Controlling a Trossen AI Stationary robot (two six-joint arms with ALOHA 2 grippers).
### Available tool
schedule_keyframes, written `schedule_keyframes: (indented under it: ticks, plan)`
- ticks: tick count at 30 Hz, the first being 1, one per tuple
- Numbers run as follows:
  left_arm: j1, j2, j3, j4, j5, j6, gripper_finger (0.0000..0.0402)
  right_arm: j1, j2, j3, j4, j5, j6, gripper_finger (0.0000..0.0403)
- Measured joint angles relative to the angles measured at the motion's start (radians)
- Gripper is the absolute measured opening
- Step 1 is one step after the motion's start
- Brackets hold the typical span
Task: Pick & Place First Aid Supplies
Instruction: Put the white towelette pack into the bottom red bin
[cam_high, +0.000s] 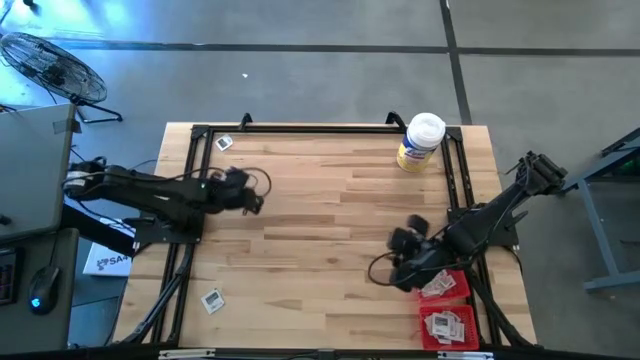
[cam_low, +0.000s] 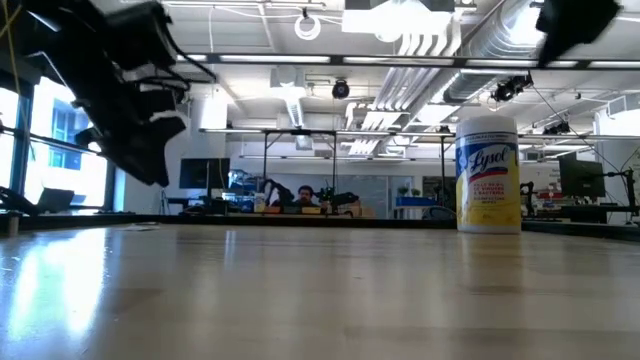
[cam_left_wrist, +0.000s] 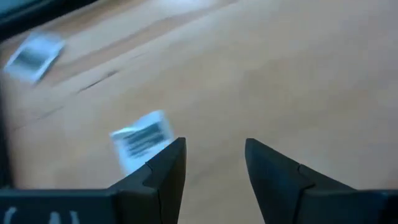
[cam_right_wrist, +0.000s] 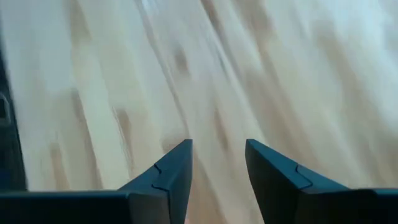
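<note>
Wooden desk, seen whole only in the high view. Red tray, holding several packets, lies just beside the right jaws; no other view shows it. Lysol jar, its label legible only in the low view, stands well apart from both. Left jaws, released and empty, hover over bare wood; one packet lies just beside one finger. Right jaws likewise released, nothing between them.
</note>
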Motion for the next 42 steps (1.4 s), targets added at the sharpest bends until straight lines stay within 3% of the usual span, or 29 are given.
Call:
schedule_keyframes:
  ticks: [5,11,24,37,42]
  plan:
    - [0.128,0.068,-0.01,0.03,0.038,-0.036,0.0163,-0.008,0.0,-0.068,0.345,0.155,-0.312,0.0142]
    - [0.152,0.182,-0.022,0.087,0.028,-0.057,0.0163,-0.049,0.001,-0.157,0.575,0.085,-0.463,0.0142]
    - [0.152,0.333,-0.022,0.12,0.003,-0.169,0.0153,-0.122,0.002,-0.244,0.625,0.019,-0.458,0.0142]
    - [0.151,0.421,-0.019,0.129,-0.011,-0.22,0.001,-0.135,0.002,-0.243,0.656,-0.014,-0.458,0.0142]
    - [0.151,0.421,-0.02,0.116,-0.015,-0.223,0.0005,-0.135,0.002,-0.243,0.673,-0.014,-0.458,0.0142]
